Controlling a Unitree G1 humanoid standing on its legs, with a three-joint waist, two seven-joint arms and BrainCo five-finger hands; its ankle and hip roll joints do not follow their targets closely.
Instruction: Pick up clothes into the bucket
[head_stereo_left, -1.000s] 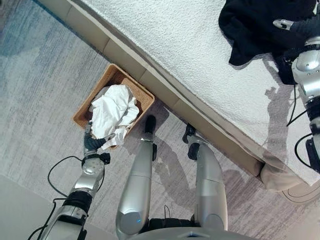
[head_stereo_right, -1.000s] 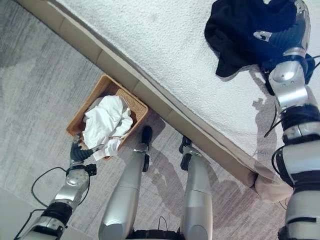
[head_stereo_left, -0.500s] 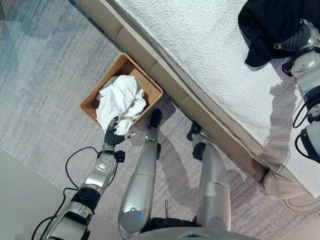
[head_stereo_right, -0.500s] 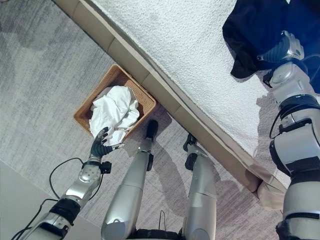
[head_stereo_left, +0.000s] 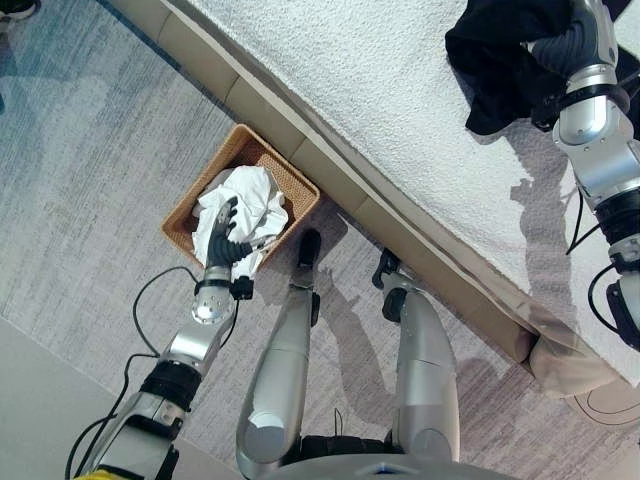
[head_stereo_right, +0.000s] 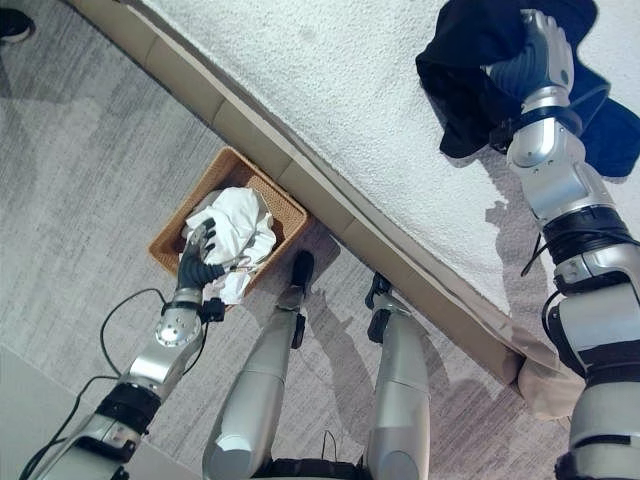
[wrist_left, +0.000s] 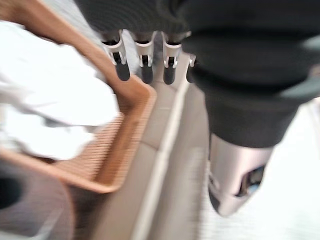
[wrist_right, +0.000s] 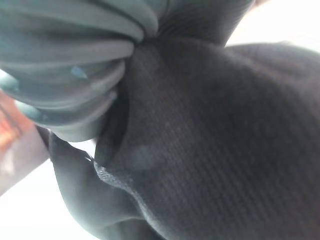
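A woven basket (head_stereo_left: 278, 158) stands on the carpet against the bed's base, with a crumpled white cloth (head_stereo_left: 252, 192) in it. My left hand (head_stereo_left: 226, 236) hovers open over the near part of that cloth, its fingers (wrist_left: 143, 63) straight above the white cloth. On the bed at the far right lies a black garment (head_stereo_right: 468, 62). My right hand (head_stereo_right: 533, 58) grips it, with dark fabric (wrist_right: 225, 150) pressed close against the hand's cover.
The bed (head_stereo_left: 380, 90) with its white textured cover runs diagonally across the view, and its beige base (head_stereo_left: 345, 190) borders the grey carpet (head_stereo_left: 90, 150). A dark shoe (head_stereo_right: 12, 22) shows at the upper left corner.
The camera has shifted. My left hand has moved from the basket's near edge to over the white cloth. My right hand has pushed further onto the black garment.
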